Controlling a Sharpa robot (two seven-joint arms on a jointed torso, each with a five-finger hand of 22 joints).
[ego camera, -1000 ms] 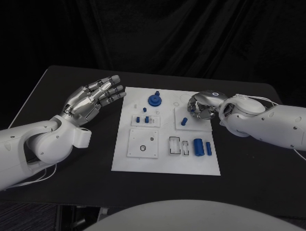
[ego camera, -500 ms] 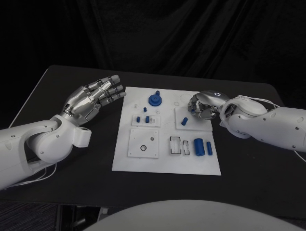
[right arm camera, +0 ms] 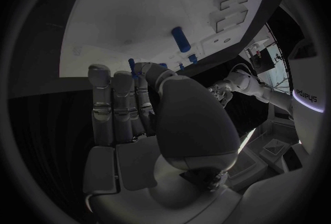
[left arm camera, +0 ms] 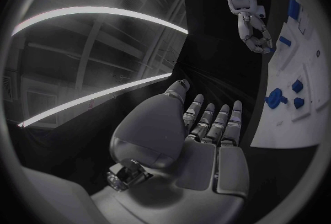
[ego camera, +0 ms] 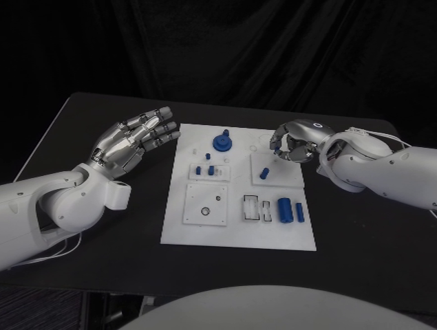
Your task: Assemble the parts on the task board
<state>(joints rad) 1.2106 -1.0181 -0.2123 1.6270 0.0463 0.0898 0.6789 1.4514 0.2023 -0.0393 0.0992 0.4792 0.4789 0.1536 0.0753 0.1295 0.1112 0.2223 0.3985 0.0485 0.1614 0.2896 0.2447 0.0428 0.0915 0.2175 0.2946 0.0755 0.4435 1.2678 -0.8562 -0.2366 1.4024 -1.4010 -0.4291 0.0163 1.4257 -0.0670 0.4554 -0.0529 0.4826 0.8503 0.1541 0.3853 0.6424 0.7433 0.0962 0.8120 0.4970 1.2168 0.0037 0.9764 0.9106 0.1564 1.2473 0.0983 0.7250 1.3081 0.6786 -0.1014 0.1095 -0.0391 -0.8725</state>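
Note that the right hand (ego camera: 294, 142), fingers curled with a small blue part (right arm camera: 131, 64) pinched at the fingertips, has lifted and pulled back toward the task board's (ego camera: 236, 234) far right corner; insertion appears pending. The left hand (ego camera: 134, 142) stays spread, holding nothing, just beside the board's left edge with free table beyond.

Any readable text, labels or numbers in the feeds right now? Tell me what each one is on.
"sharpa": grey lettering running along the white casing by a pale glowing strip, at the rim of the right wrist view.
Task board: no lettering or numbers can be made out on it in the head view.
Blue parts, such as the large cylinder: no markings readable.
Left hand and right hand: no text legible.
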